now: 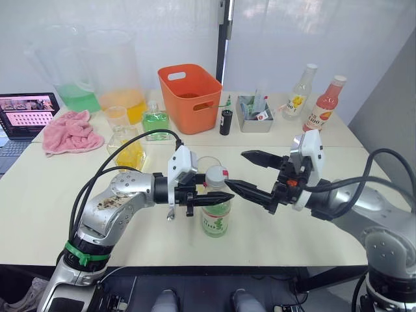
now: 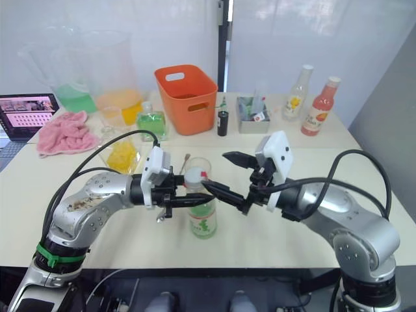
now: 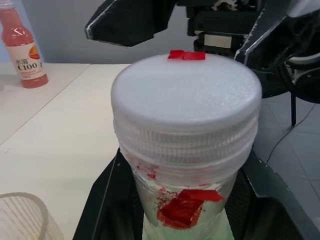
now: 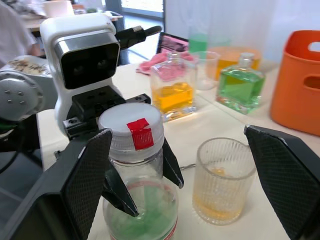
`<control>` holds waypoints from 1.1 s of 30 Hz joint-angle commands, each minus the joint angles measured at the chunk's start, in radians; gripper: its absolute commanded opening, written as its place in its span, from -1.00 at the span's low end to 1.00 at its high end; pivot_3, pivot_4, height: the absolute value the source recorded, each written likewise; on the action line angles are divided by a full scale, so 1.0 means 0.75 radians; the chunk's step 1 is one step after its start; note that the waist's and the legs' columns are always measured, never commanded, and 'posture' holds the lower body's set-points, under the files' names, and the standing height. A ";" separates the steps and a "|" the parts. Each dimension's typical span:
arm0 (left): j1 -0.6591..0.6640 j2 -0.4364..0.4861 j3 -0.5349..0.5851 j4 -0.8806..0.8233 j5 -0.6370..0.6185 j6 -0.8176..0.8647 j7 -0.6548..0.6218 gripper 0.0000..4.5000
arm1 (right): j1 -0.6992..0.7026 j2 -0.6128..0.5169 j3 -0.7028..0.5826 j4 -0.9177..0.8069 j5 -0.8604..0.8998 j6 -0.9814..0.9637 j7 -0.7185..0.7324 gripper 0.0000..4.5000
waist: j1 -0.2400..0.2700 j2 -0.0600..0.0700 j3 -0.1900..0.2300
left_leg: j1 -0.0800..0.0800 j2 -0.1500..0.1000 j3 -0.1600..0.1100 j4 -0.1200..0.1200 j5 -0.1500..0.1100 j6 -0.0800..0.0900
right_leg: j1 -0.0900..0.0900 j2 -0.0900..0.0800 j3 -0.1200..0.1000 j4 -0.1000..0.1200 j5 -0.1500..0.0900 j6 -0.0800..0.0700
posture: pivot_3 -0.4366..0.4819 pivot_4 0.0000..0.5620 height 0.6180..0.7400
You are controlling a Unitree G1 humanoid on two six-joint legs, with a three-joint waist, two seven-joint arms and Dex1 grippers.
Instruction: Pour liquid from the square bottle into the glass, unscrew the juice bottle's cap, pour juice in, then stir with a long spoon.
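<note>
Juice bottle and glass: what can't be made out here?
- Juice bottle: the left gripper covers its neck in the left eye view; the bottom edge cuts off its body in the left wrist view.
- Cap: seal to the neck hidden by its skirt.
- Glass: mostly behind the bottle in the eye views.
- Long spoon: only bits above and below the left gripper show.
- Right gripper: open by the cap, contact unclear.

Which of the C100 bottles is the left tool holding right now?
The green-labelled juice bottle at the table's front edge, gripped below its white cap by the left tool. The pink bottle and yellow-labelled bottle stand untouched at the back.
</note>
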 commanded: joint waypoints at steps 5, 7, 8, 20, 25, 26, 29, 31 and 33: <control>-0.051 -0.059 -0.104 0.062 0.069 -0.047 -0.049 -0.33 | 0.009 0.023 0.028 -0.080 0.145 0.064 -0.186 0.98 | 0.003 0.000 -0.001 | 0.001 0.000 0.000 0.000 0.003 0.001 | 0.001 0.000 0.000 -0.001 0.001 -0.002 | -0.05 -0.47 0.76; -0.054 -0.066 -0.106 0.069 0.078 -0.054 -0.055 -0.33 | 0.006 0.017 0.033 -0.078 0.191 0.064 -0.194 0.98 | 0.005 0.000 -0.001 | 0.000 0.000 0.000 0.000 0.003 0.001 | 0.002 0.000 0.000 -0.002 0.001 -0.002 | -0.05 -0.47 0.76; -0.053 -0.067 -0.106 0.069 0.081 -0.057 -0.058 -0.33 | 0.005 0.012 0.037 -0.076 0.216 0.064 -0.196 0.98 | 0.005 0.000 -0.001 | 0.000 0.000 0.000 0.000 0.003 0.001 | 0.002 0.000 0.000 -0.003 0.001 -0.002 | -0.05 -0.47 0.76; -0.042 -0.071 -0.105 0.053 0.092 -0.062 -0.051 -0.33 | -0.031 -0.100 0.108 -0.059 0.207 0.023 -0.177 0.98 | 0.008 0.000 -0.001 | -0.002 0.000 0.000 -0.002 0.003 0.001 | 0.001 0.000 0.000 -0.006 0.001 -0.002 | -0.05 -0.47 0.76; -0.044 -0.075 -0.106 0.053 0.096 -0.059 -0.046 -0.33 | -0.052 -0.092 0.119 -0.051 0.201 -0.011 -0.161 0.74 | 0.009 0.000 -0.001 | -0.002 0.000 0.000 -0.002 0.003 0.001 | 0.001 0.000 0.000 -0.006 0.001 -0.002 | -0.05 -0.47 0.76; -0.045 -0.075 -0.106 0.054 0.096 -0.058 -0.046 -0.33 | -0.059 -0.083 0.113 -0.045 0.213 -0.023 -0.156 0.61 | 0.009 0.000 -0.001 | -0.002 0.000 0.000 -0.002 0.003 0.001 | 0.001 0.000 0.000 -0.006 0.001 -0.002 | -0.05 -0.47 0.76; -0.048 -0.073 -0.107 0.058 0.100 -0.059 -0.048 -0.33 | -0.072 -0.084 0.103 -0.036 0.226 -0.036 -0.141 0.15 | 0.010 0.000 -0.001 | -0.002 0.000 0.000 -0.002 0.003 0.001 | 0.001 0.000 0.000 -0.006 0.001 -0.002 | -0.05 -0.47 0.76; -0.049 -0.072 -0.108 0.061 0.104 -0.061 -0.047 -0.33 | -0.080 -0.102 0.107 -0.031 0.224 -0.040 -0.126 -0.11 | 0.010 0.000 -0.001 | -0.002 0.000 0.000 -0.002 0.003 0.001 | 0.001 0.000 0.000 -0.007 0.001 -0.002 | -0.05 -0.47 0.76; -0.048 -0.072 -0.107 0.058 0.105 -0.060 -0.044 -0.33 | -0.085 -0.114 0.111 -0.025 0.223 -0.043 -0.111 -0.25 | 0.010 0.000 -0.001 | -0.002 0.000 0.000 -0.002 0.003 0.001 | 0.001 0.000 0.000 -0.007 0.001 -0.002 | -0.05 -0.47 0.76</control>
